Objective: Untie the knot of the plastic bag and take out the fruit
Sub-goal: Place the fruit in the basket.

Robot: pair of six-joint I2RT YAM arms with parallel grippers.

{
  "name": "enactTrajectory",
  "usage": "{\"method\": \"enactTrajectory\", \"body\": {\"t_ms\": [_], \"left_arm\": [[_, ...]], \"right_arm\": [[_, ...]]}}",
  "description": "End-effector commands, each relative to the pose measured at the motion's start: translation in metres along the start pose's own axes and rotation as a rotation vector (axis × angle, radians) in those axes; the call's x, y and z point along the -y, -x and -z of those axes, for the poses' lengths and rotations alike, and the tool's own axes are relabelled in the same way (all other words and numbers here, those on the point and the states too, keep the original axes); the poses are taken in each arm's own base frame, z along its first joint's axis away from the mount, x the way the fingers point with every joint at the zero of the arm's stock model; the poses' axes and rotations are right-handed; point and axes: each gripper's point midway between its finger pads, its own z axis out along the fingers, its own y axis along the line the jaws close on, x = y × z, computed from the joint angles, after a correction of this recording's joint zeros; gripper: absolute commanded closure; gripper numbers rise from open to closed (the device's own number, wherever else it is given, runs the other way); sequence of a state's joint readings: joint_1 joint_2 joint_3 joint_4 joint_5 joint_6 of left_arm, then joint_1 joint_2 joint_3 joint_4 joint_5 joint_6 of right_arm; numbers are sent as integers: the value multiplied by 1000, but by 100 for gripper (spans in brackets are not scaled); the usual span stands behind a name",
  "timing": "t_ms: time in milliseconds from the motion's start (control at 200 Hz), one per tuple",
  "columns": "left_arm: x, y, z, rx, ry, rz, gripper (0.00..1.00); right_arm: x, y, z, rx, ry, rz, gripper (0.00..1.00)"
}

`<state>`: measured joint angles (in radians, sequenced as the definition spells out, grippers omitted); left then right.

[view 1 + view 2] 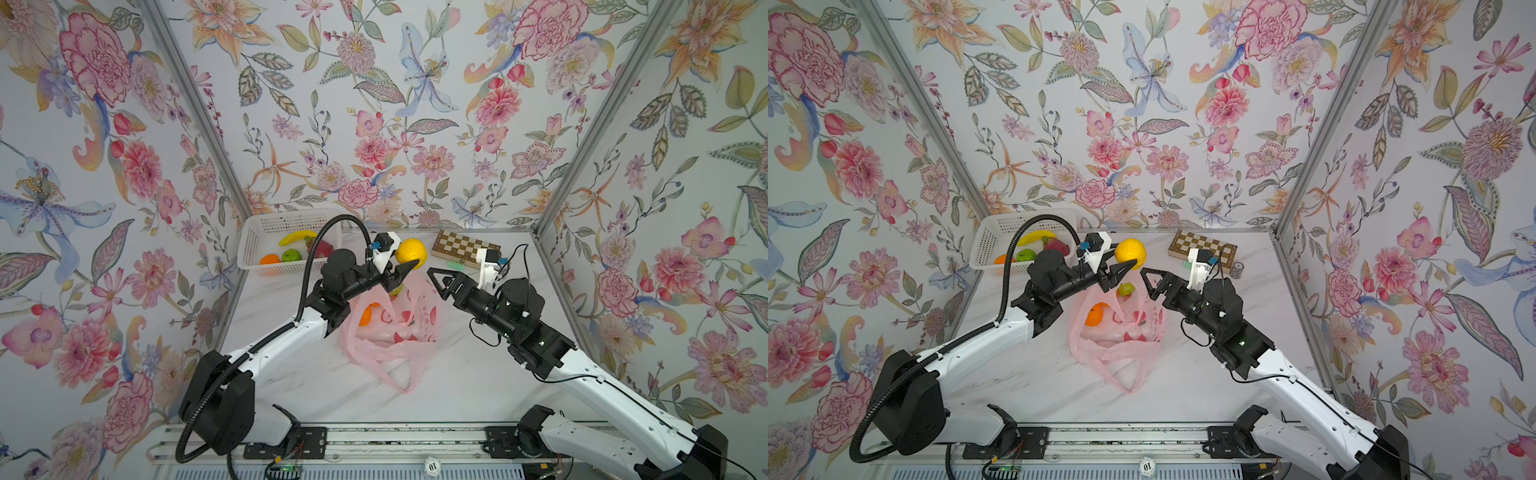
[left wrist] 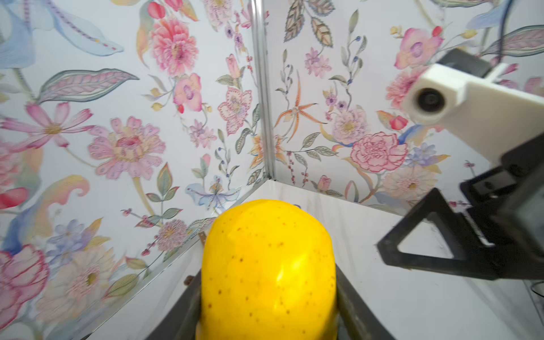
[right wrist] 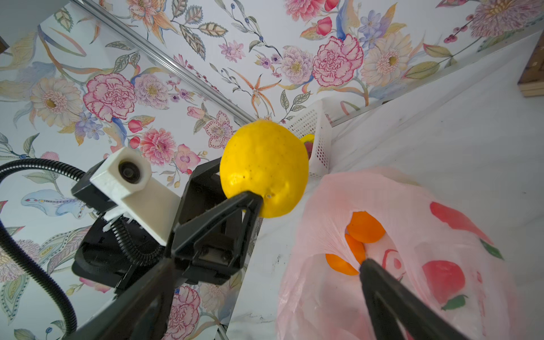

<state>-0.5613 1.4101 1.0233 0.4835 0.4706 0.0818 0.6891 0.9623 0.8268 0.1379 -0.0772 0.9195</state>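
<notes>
The left claw (image 1: 404, 268) clamps a round speckled yellow fruit (image 1: 411, 251) above the thin pink plastic bag (image 1: 399, 328). The right claw (image 1: 438, 284) stands apart, empty.

Yellow fruit (image 1: 410, 253), pink red-printed plastic bag (image 1: 390, 328)

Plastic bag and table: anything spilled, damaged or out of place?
Nothing stands out. The bag lies slumped open on the table with an orange inside, and the left gripper holds a yellow fruit above the table.

plastic bag (image 1: 419, 328): thin, translucent | fruit (image 2: 268, 265): glossy, speckled | basket (image 1: 266, 224): perforated plastic
</notes>
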Motion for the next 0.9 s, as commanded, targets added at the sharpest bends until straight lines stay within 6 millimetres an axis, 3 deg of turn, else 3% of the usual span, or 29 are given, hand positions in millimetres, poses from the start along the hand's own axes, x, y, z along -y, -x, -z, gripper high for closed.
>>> {"method": "enactTrajectory", "body": {"t_ms": [0,160,510,520,666,896], "left_arm": [[-47,13,14,-36,177,7,65],[-111,7,35,-100,369,28,66],[-250,-31,95,-248,742,172,68],[-256,-43,94,-274,752,187,68],[-313,-80,126,-397,922,266,68],[-378,-127,168,-511,1113,382,69]], "right_arm": [[5,7,3,35,-16,36,1],[8,6,3,17,-21,68,1],[15,-4,-7,-45,-29,130,1],[16,-5,-7,-48,-31,131,1],[23,-7,-11,-68,-54,151,1],[37,-7,-17,-86,-71,145,1]]}}
